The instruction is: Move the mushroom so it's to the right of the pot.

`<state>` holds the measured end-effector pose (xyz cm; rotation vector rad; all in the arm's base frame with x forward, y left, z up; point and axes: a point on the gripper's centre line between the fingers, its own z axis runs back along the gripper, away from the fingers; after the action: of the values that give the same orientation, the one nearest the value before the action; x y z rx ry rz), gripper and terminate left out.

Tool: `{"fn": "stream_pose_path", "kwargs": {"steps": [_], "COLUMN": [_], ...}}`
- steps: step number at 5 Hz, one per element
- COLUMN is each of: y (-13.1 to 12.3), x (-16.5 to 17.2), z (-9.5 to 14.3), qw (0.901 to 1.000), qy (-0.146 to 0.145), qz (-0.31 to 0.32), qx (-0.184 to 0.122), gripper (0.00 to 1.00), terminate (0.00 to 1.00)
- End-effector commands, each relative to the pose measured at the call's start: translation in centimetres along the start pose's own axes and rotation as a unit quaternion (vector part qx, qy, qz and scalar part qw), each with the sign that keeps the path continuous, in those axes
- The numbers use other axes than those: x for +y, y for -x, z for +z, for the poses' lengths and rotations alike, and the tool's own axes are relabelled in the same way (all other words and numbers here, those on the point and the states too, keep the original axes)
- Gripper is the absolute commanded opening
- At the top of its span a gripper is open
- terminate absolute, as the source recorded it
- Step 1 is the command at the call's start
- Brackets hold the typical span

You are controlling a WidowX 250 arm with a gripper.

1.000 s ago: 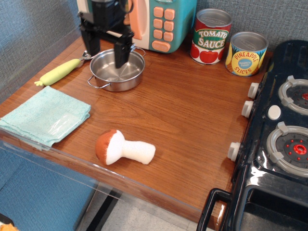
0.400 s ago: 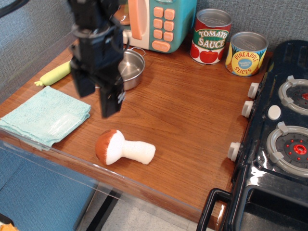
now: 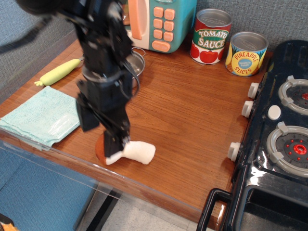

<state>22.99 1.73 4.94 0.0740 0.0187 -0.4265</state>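
We positioned the black robot gripper (image 3: 101, 132) low over the near edge of the brown wooden table (image 3: 192, 110), directly above the cap end of the plush mushroom with the reddish-brown cap and thick white stem (image 3: 132, 151). The fingers stood spread apart, one on the left side and one overlapping the cap; we could not tell whether either finger touched the toy, and nothing was clamped between them. The mushroom lay on its side near the front edge, stem pointing right, its cap largely hidden behind the gripper. The small shiny stainless-steel pot (image 3: 136, 64) stood farther back, well apart from the mushroom and mostly hidden by the arm. A folded pale teal cloth (image 3: 41, 115) lay left of the gripper. A pale green-handled spoon (image 3: 60, 72) lay behind the cloth. A red tomato sauce can (image 3: 211, 36) and a yellow pineapple slices can (image 3: 246, 53) stood at the back right.
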Motion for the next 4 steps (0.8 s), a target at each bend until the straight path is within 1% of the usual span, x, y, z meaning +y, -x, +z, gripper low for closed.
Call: {"fn": "stream_pose_path", "kwargs": {"steps": [1, 2, 3, 4], "y": [-0.9, -1.6, -2.2, -4.3], "x": [0.1, 0.6, 1.2, 2.4], "z": [-2.4, -3.7, -2.1, 0.5], "qw": [0.9994, 0.9989, 0.9991, 0.9983], "qy": [-0.015, -0.011, -0.003, 0.013], "qz": [0.018, 0.027, 0.040, 0.054], "qx": [0.025, 0.035, 0.014, -0.019], "gripper": [1.00, 1.00, 0.00, 0.00], "terminate": [0.00, 0.00, 0.00, 0.00]}}
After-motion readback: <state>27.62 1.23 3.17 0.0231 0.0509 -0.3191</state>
